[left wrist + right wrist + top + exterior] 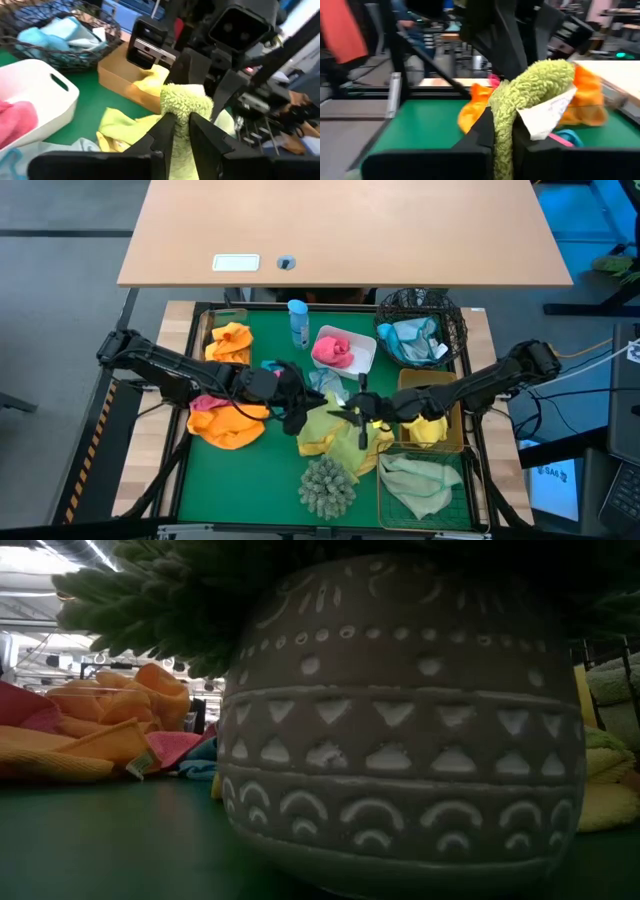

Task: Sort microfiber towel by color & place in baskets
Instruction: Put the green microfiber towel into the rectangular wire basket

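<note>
Both grippers meet at the table's middle over a heap of towels. My left gripper [304, 408] [182, 125] and my right gripper [358, 412] [502, 135] face each other, both shut on one pale green microfiber towel [335, 432] [185, 100] [530, 85]. A white label [547, 115] hangs from the towel. Orange towels [228, 425] [120, 735] lie in a heap at the left. A yellow towel [125, 131] lies on the mat under the grippers. My left gripper pinches a bunched-up part of the pale green towel [181, 111] between its two fingers, coming level from the table's left. The fuzzy cloth bulges out past the fingertips [167, 125]. My right gripper pinches a bunched fold of the same towel [504, 117] between its fingers, level from the table's right. The cloth arches out beyond the fingers, with the label beside them.
A round black wire basket [420, 325] holds teal towels; a white tub [362, 358] holds a pink one. A gold basket [440, 442] holds yellow, another [385, 498] pale green, a clear tub [215, 330] orange. A blue bottle [298, 323] stands at the far side. The shaggy clump's pot [400, 730] fills the low view.
</note>
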Robot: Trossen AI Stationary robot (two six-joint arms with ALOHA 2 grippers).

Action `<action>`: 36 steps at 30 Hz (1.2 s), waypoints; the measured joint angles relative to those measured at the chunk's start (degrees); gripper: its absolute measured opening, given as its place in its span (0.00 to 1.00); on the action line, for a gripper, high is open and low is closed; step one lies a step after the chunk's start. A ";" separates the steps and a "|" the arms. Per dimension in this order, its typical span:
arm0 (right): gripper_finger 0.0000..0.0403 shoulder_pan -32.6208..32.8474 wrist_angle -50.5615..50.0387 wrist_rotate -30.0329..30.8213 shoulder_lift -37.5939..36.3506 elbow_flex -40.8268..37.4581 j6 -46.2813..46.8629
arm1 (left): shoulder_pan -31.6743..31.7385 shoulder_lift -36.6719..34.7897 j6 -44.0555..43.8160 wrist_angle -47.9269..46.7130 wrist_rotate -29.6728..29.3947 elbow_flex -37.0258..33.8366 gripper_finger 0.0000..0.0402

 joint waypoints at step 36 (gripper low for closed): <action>0.04 0.11 -37.51 -54.59 -35.45 0.02 60.98 | -0.11 0.13 0.17 -4.74 1.58 0.07 0.25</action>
